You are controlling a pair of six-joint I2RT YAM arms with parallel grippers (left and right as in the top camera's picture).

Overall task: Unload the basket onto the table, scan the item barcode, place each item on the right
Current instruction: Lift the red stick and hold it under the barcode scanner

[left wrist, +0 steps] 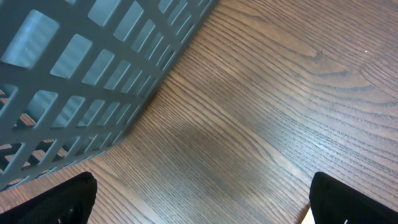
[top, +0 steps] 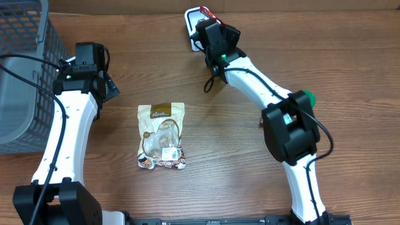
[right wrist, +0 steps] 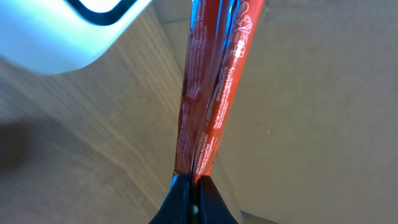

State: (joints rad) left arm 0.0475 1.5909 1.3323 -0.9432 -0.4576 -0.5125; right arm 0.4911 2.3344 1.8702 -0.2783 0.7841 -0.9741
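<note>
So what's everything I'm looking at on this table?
snack bag: one, brown and clear, mid-table.
basket: one, grey mesh, left edge.
red packet: one, red, far edge, pinched by the right gripper.
white device: one, white, beside the red packet.
green round thing: one, green, by the right arm.
table: one, brown wood.
left gripper: one, black, open, empty, beside the basket.
right gripper: one, black, shut on the red packet.

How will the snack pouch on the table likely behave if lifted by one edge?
The snack pouch looks like thin glossy film, so it probably sags and may slip. Loose pieces show through its window, so contents likely shift.
</note>
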